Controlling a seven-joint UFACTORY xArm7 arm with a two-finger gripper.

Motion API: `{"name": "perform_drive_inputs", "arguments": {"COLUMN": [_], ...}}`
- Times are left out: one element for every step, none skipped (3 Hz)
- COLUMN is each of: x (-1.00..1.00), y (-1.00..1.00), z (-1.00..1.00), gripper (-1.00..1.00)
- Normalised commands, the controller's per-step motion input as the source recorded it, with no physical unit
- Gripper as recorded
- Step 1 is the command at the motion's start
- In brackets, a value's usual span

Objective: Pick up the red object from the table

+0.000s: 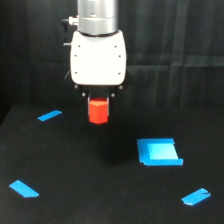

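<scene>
The red object (pixel 98 111) is a small red-orange hexagonal block. Its top sits right under the white body of my gripper (pixel 98 106), upper centre in the exterior view. The block appears held clear of the black table (pixel 100 190). My gripper's dark fingers barely show against the black background, and they seem shut on the block's upper sides. The block's lower half is in plain view.
A blue square patch (pixel 159 151) lies on the table towards the exterior view's right. Blue tape strips lie at the back left (pixel 49 115), front left (pixel 23 188) and front right (pixel 196 197). A black curtain hangs behind.
</scene>
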Motion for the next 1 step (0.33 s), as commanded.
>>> {"name": "perform_drive_inputs", "arguments": {"x": [-0.09], "y": [-0.02], "z": [-0.02], "gripper": [-1.00]}}
